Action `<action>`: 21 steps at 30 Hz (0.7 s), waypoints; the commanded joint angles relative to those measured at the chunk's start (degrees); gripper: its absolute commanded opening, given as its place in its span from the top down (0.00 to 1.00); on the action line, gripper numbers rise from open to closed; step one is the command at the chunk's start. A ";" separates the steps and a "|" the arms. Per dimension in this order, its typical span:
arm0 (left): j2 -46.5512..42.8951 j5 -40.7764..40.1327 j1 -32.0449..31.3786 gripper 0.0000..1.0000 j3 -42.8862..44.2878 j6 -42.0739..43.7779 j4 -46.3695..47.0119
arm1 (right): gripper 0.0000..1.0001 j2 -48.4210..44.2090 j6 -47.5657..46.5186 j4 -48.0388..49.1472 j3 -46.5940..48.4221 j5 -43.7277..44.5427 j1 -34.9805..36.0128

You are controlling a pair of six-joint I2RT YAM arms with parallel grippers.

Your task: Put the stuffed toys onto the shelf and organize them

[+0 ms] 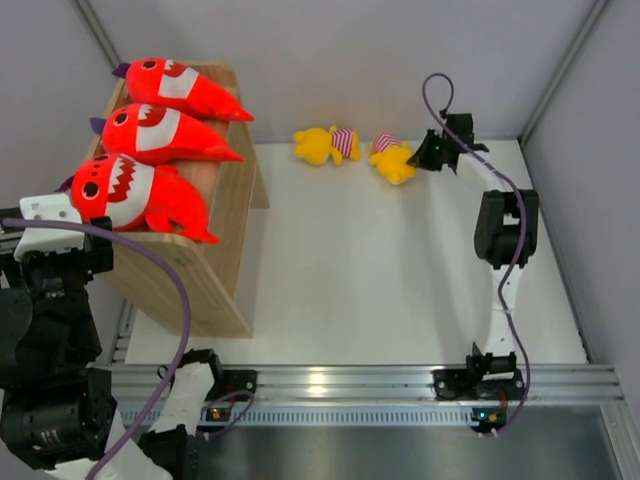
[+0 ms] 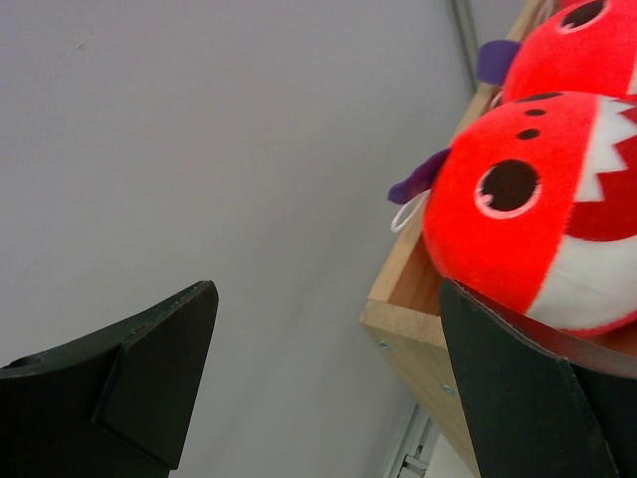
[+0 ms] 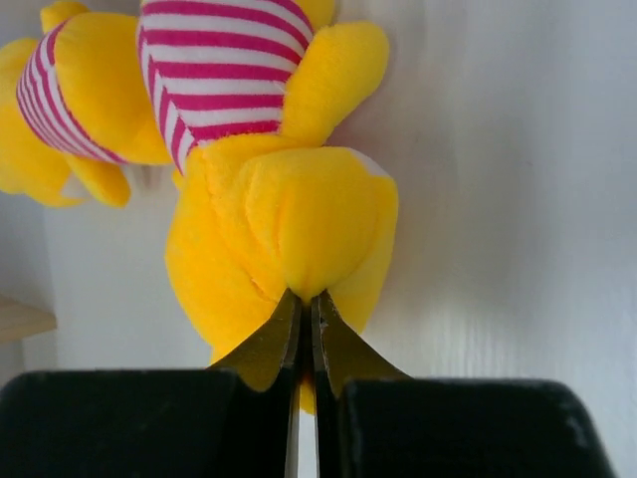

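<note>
Sharks (image 1: 150, 135) crowd the shelf (image 1: 215, 290); right hand (image 1: 420, 158) pinches far-edge yellow toy (image 1: 395, 163).

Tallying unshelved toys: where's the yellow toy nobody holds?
Top view, far centre: the loose yellow toy lies left of its twin, pinched by the right pincer.

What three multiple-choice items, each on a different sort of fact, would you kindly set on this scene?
1. Where are the red sharks? A on top of the shelf; B underneath it; C hanging off its side.
2. How many yellow toys show? A one; B two; C four.
3. The right pincer is: A wide open; B shut on a yellow toy; C out of view.
Key: 1 A, all three lie across its top; 2 B, a striped pair lies at the far side; 3 B, it pinches yellow plush in the right wrist view.
</note>
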 commanded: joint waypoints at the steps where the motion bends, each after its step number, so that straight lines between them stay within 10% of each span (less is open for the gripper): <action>1: 2.66 7.73 -0.79 0.01 2.80 -2.00 -1.84 | 1.00 -18.17 -15.16 -8.25 -1.96 8.86 0.75; 11: 4.78 6.15 -5.00 0.01 5.09 -1.21 -1.93 | 1.00 -34.65 -36.18 -33.65 -14.88 57.15 8.91; 21: 4.34 8.60 -6.94 0.01 4.30 -0.94 -2.72 | 1.00 -41.67 -34.88 -36.85 -20.08 68.21 17.98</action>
